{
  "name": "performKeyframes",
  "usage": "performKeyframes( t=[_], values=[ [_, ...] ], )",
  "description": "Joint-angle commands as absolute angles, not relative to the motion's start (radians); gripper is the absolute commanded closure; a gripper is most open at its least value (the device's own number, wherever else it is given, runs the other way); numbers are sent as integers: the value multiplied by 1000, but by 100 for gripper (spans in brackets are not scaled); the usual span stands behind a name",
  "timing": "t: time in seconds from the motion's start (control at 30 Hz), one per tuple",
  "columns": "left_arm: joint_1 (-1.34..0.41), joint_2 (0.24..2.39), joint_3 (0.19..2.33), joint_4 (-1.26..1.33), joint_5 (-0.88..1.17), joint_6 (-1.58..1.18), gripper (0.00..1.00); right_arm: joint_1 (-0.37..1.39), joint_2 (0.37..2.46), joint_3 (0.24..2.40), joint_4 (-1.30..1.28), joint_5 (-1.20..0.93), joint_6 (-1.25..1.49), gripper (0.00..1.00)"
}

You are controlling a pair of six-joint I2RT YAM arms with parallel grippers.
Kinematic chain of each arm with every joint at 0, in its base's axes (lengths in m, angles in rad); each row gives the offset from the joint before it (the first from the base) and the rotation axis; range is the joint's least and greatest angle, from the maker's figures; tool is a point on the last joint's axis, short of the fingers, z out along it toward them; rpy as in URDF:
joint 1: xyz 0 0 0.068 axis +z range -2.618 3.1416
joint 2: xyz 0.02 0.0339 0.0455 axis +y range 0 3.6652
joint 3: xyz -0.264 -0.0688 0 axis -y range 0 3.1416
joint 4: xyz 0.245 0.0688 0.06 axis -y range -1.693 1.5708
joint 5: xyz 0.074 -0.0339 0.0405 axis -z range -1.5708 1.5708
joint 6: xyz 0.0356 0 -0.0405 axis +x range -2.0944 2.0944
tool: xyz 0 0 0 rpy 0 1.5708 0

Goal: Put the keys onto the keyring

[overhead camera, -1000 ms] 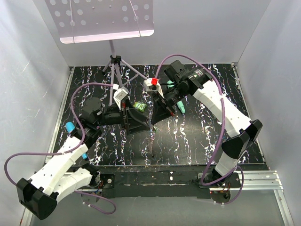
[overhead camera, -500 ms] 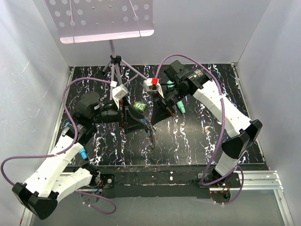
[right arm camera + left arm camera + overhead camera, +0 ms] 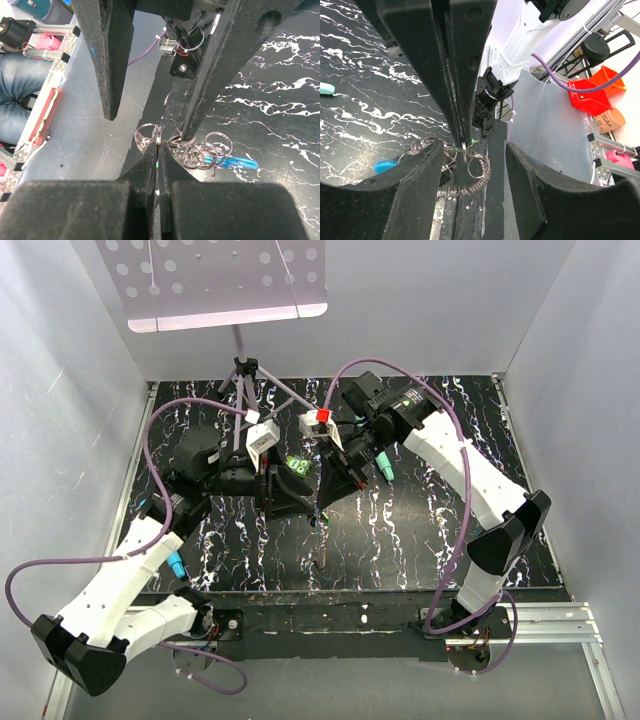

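Top view count: two arms (image 3: 130,580), two purple cables (image 3: 380,363), one tripod stand (image 3: 243,380), one chunky bright-green object (image 3: 294,466), one teal stick (image 3: 384,469).

Two grippers: one left gripper (image 3: 474,150), one right gripper (image 3: 157,155).

One keyring (image 3: 200,150), with at least five wire loops; overlap prevents an exact count.

One green key (image 3: 157,163) shows as a sliver; further keys cannot be counted.

Left wrist view, off the table: two red-orange bins (image 3: 587,95), one paper cup (image 3: 611,119).

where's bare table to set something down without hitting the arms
Bare: the table front-right, between the right arm and near edge; also the far right corner. Crowded: centre, where left gripper and right gripper meet around the keyring.
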State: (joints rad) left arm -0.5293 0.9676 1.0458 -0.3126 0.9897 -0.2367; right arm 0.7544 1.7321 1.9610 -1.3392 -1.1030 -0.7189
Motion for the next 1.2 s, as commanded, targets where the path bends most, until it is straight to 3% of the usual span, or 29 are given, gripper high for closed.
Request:
performKeyframes(
  t=[0.0, 0.53, 1.17],
  values=[
    [-523, 979, 1091, -259, 1042, -259, 51, 761, 1733, 1973, -1540, -1158, -730, 99],
    [-523, 1022, 1123, -420, 1015, -212, 65, 761, 1738, 1965, -1496, -1143, -669, 99],
    [-529, 1043, 1132, -433, 1003, -187, 78, 761, 1746, 1957, -1468, -1143, -632, 99]
  ],
)
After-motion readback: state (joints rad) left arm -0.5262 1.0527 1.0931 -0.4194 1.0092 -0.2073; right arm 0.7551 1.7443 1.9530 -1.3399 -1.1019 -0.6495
